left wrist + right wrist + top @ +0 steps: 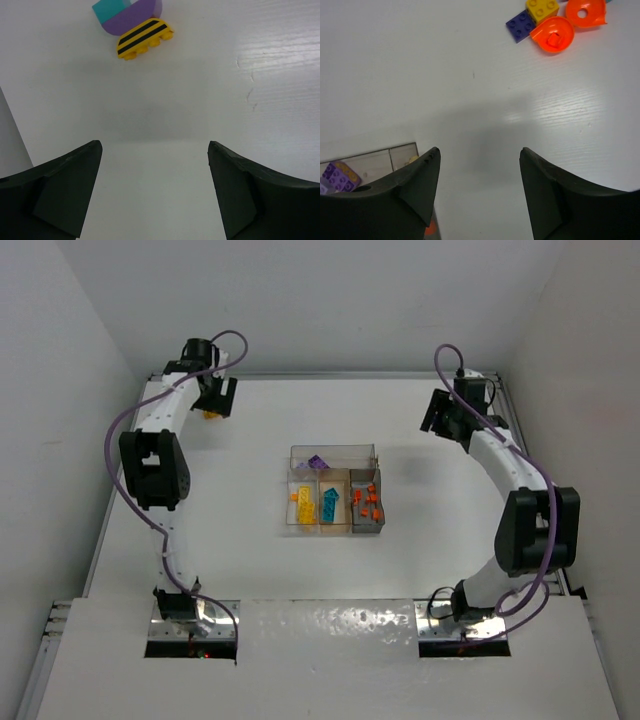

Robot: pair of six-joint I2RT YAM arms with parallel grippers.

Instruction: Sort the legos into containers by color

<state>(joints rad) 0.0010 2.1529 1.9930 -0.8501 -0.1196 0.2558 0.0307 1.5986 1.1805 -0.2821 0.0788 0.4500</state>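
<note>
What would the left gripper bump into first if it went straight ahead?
The left gripper would probably meet the yellow striped brick first; the table before it looks bare, though depth is unclear.

No legible text, label, brand or number in any view. Nearest thing to a sign: two black stripes across the top of a yellow curved brick point(145, 38), left wrist view. Pattern only, no letters. Studs on the small yellow brick point(542, 8) and purple plate point(520, 25), right wrist view: any embossing too small to read.
</note>
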